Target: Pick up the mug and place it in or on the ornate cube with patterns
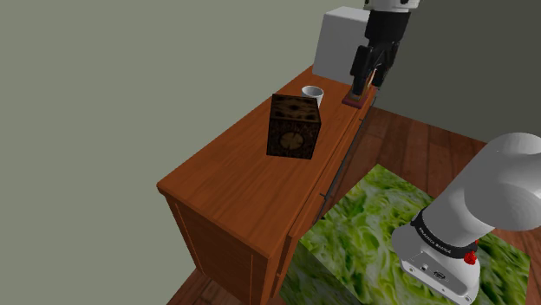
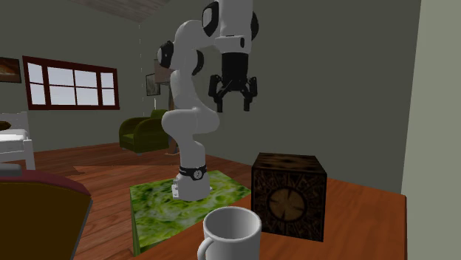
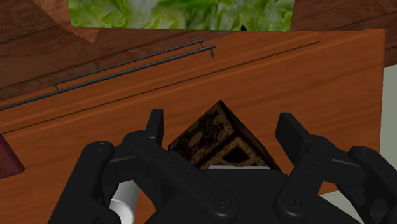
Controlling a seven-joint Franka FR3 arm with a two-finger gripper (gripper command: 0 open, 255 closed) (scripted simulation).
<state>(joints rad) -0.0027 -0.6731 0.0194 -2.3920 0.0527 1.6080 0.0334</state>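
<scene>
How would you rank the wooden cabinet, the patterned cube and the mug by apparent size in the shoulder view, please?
Largest: wooden cabinet.
Then: patterned cube.
Smallest: mug, white; it sits a little farther off, yet the difference is plain.

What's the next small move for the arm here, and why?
Probably bring the open jaws over the white mug and start lowering. They hang empty, well above the wooden desk. In the wrist view the patterned cube sits between them, while the mug lies off to one side, so they are not yet lined up on the mug.
</scene>
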